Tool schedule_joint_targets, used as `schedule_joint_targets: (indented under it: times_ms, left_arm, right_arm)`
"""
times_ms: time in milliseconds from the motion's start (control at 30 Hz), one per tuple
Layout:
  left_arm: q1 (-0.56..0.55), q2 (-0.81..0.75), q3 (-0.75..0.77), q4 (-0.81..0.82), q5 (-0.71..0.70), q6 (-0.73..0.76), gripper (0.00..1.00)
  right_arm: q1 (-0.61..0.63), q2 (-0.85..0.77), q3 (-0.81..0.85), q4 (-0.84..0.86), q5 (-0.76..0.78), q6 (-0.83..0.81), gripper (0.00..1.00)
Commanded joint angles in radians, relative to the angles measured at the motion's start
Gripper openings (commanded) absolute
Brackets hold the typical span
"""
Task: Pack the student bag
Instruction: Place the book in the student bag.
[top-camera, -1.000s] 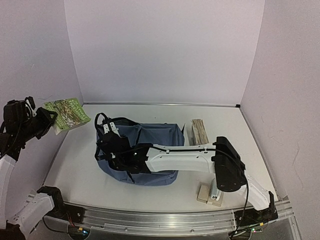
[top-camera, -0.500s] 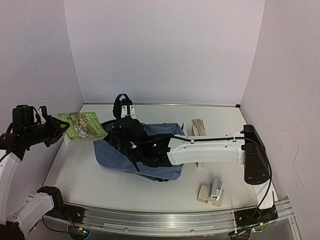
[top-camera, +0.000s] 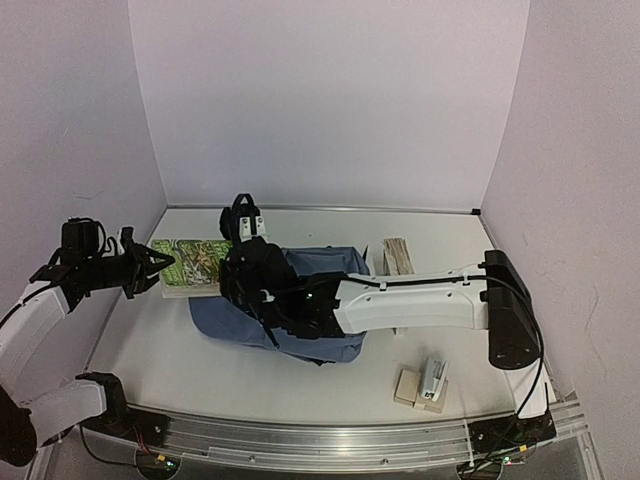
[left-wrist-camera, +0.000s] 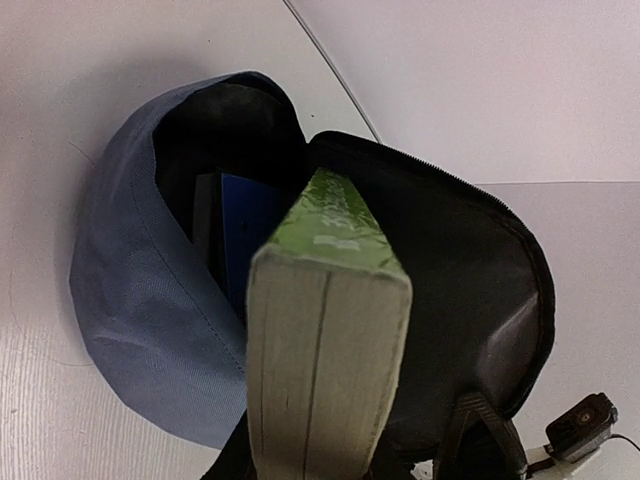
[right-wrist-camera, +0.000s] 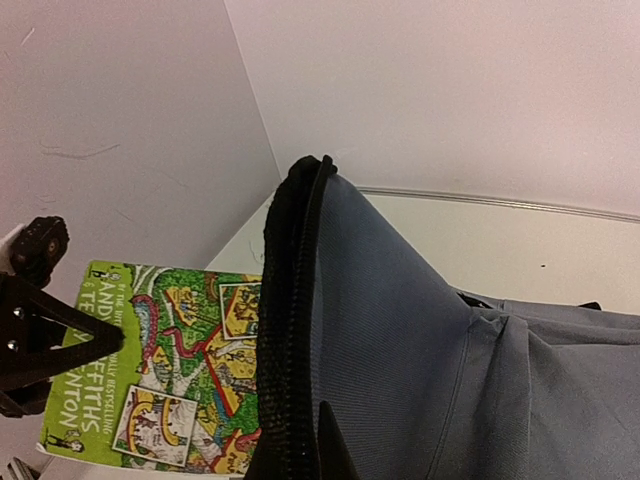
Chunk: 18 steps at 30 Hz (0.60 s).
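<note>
The left gripper (top-camera: 143, 268) is pinching a green paperback book (top-camera: 190, 265) by its rear end, so the book sticks out forward from the fingers, lying flat with the cartoon cover up. Straight ahead of this gripper is the student bag (top-camera: 325, 265). It lies on its side on the table, with the mouth turned toward the book. The right gripper (top-camera: 245, 222) looks pressed together on the bag's dark zipper rim (right-wrist-camera: 288, 330), and the upper lip hangs lifted from it. The rest of the bag spreads out below and behind that gripper.

In the left wrist view the front edge of the book is just inside the opening. A dark blue flat item (left-wrist-camera: 250, 225) is already in the bag, beyond the book and a little to its left.

I think the step in hand is sliding the book in. To do it well, the left arm should push along the length of the book and aim under the lifted rim, beside the blue item, so the corners do not catch on the zipper or the fabric. The right gripper should hold the lip high until most of the book is inside. The left fingers should open only after that.
</note>
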Motion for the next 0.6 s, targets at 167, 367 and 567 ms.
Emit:
schedule_joint_targets:
  times_ms: [167,367,567]
  left_arm:
    - [-0.233,0.201,0.036,0.321,-0.041,-0.027,0.00]
    - [-0.287,0.330,0.058,0.431,-0.051,-0.042,0.00]
    - [-0.365,0.465,0.109,0.483,-0.095,-0.023,0.00]
  right_arm:
    - [0.015,-0.049,0.035,0.088,-0.040,-0.025,0.00]
    - [0.018,-0.040,0.038,0.085,-0.059,-0.028,0.00]
    - [0.022,-0.024,0.045,0.083,-0.067,-0.030,0.00]
